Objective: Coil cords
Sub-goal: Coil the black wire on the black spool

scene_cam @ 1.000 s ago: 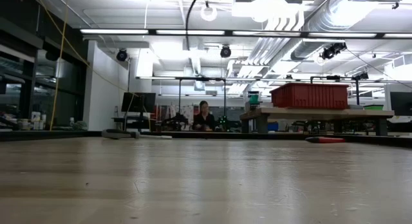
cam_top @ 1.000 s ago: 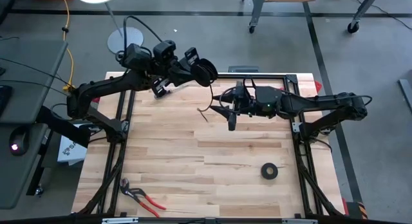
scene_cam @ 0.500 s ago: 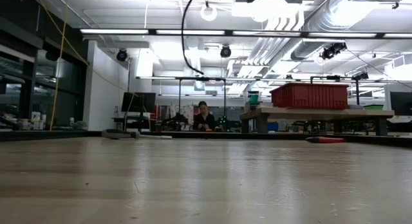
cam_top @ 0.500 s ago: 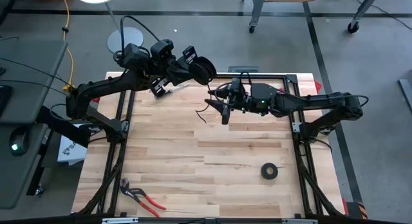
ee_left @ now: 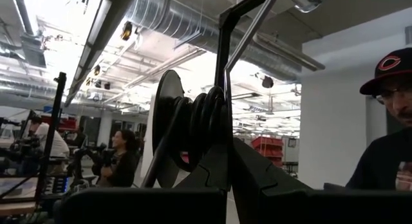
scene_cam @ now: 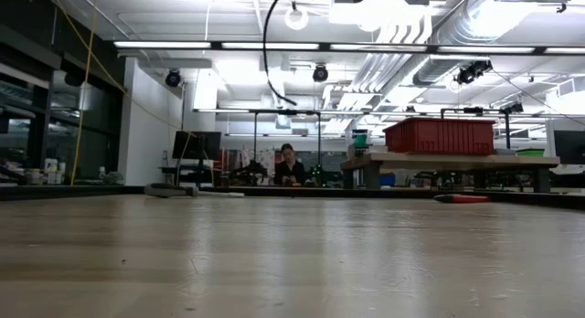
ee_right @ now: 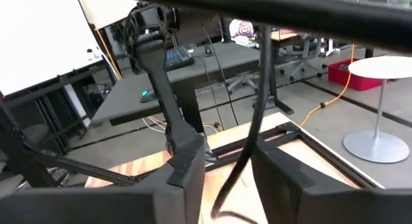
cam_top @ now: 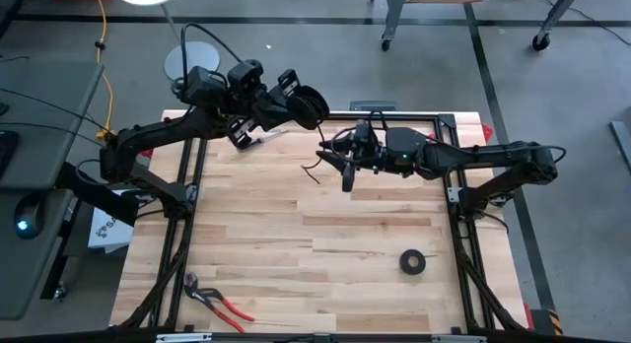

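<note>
The cord [cam_top: 314,106] is a bunch of black loops held up in the air over the far edge of the desk [cam_top: 296,244]. The left end effector [cam_top: 308,106] is clamped on the thin rim of the spool that holds the loops; in the left wrist view the loops [ee_left: 199,124] sit beside its shut fingers. A thin tail [cam_top: 325,151] runs from the loops toward the right end effector [cam_top: 345,171], which is just beside them. In the right wrist view the cord [ee_right: 248,140] passes between the right fingers, which stand apart. I think the next wrap needs the right arm to carry this tail around the loops. A black tape roll [cam_top: 412,261] and red pliers [cam_top: 217,299] lie well apart on the desk. No containers show on the desk.
</note>
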Tool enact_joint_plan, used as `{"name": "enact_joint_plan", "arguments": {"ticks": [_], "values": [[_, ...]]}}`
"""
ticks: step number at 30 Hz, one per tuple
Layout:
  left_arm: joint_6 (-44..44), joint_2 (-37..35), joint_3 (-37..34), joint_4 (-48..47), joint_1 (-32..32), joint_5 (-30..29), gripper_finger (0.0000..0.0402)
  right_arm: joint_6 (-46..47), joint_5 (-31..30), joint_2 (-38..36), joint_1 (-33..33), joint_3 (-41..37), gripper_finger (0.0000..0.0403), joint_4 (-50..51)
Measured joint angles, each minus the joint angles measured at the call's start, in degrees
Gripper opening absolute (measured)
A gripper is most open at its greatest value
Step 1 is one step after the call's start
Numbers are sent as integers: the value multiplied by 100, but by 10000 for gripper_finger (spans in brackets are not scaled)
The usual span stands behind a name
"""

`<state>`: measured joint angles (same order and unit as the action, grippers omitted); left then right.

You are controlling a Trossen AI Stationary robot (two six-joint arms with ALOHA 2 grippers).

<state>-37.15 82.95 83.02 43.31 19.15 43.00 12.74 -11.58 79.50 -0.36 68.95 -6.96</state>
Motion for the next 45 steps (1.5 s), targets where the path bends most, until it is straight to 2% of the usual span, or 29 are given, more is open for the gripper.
{"name": "enact_joint_plan", "arguments": {"ticks": [10, 15, 24, 27, 37, 42, 45], "values": [[33, -30, 0, -11, 1, -11, 0, -88, -19, -48, -2, 0, 63, 76], [132, -30, 0, -13, 1, -26, 0, -180, 119, -15, -2, 0, 10, 125], [127, -93, 0, -296, 400, -19, 0, -101, 163, -121, 270, 0, 0, 390], [180, -285, 0, -1053, 654, 57, 0, 4, 157, -245, 374, 0, 0, 618], [978, -1041, 0, -4575, 1198, 195, 0, 146, 170, -726, 498, 0, 0, 863], [1182, -1290, 0, -5579, 1281, 107, 0, 232, 266, -865, 498, 0, 0, 850], [1330, -1387, 0, -5980, 1313, -203, 0, 314, 364, -907, 498, 0, 0, 848]]}}
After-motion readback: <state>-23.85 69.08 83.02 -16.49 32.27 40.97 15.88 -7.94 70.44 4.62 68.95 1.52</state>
